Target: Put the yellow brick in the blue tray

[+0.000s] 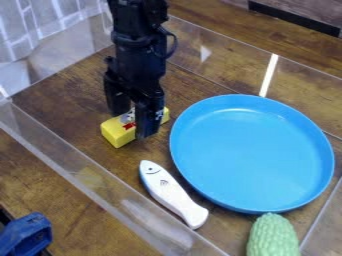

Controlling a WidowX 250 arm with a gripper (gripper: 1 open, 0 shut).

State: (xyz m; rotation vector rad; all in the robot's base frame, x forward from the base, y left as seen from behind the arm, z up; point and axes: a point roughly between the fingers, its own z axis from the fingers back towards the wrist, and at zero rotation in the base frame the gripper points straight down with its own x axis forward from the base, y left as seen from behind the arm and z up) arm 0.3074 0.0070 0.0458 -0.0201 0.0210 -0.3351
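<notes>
The yellow brick point(120, 130) lies on the wooden table, left of the blue tray point(254, 150), with its red and white label facing up. My black gripper point(138, 117) hangs just above and behind the brick's right end, fingers pointing down and open. One fingertip point(151, 122) stands close beside the brick; nothing is held. The round blue tray has nothing in it.
A white fish-shaped toy point(174, 192) lies in front of the tray. A green bumpy vegetable point(274, 238) sits at the bottom right. Clear plastic walls point(60, 150) box in the workspace. A blue object point(23, 236) shows at the bottom left corner.
</notes>
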